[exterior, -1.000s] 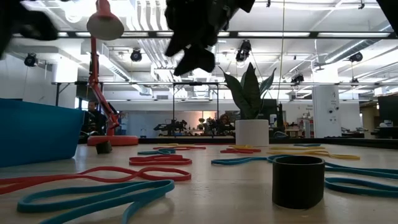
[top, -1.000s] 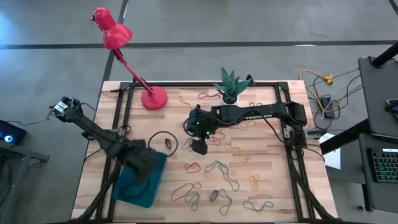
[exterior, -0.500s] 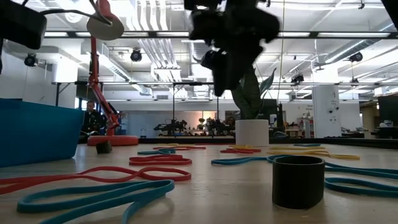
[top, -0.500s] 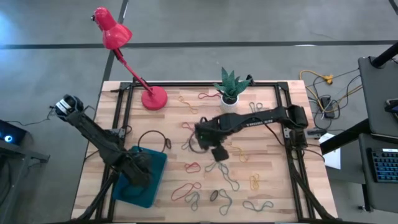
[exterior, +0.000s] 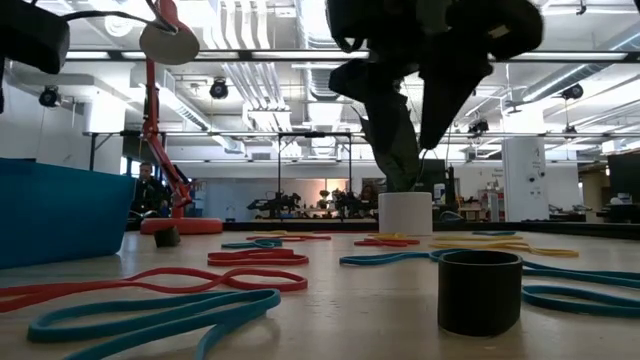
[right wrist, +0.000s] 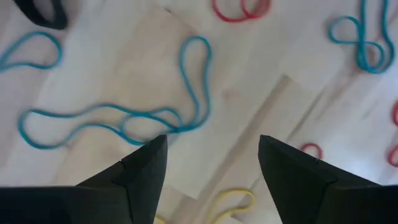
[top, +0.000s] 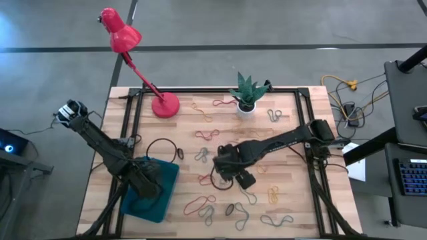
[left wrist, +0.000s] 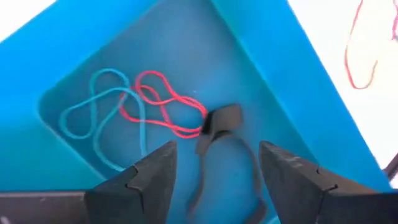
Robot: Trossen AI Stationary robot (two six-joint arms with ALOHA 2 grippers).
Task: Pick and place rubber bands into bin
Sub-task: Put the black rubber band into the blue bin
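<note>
My left gripper [left wrist: 214, 168] hangs over the bin [left wrist: 292, 93], fingers spread and empty; under it lie a dark rubber band [left wrist: 217, 143], blurred, plus a red band [left wrist: 165, 106] and a blue band [left wrist: 102, 115]. My right gripper [right wrist: 211, 165], wide apart and empty, hovers above loose bands [top: 233, 179] mid-table.

Right arm swung down over the scattered bands; left gripper let go over the bin

The right gripper [top: 241, 177] travelled from beside the plant, near table centre, toward 4 o'clock, ending low over a grey-blue band [right wrist: 118, 118] with fingers spread. The left gripper [left wrist: 214, 171] shifted slightly toward 7 o'clock above the bin [top: 168, 175] and parted its fingers, and a dark band [left wrist: 221, 134] now lay in the bin beside a red band [left wrist: 165, 106].
</note>
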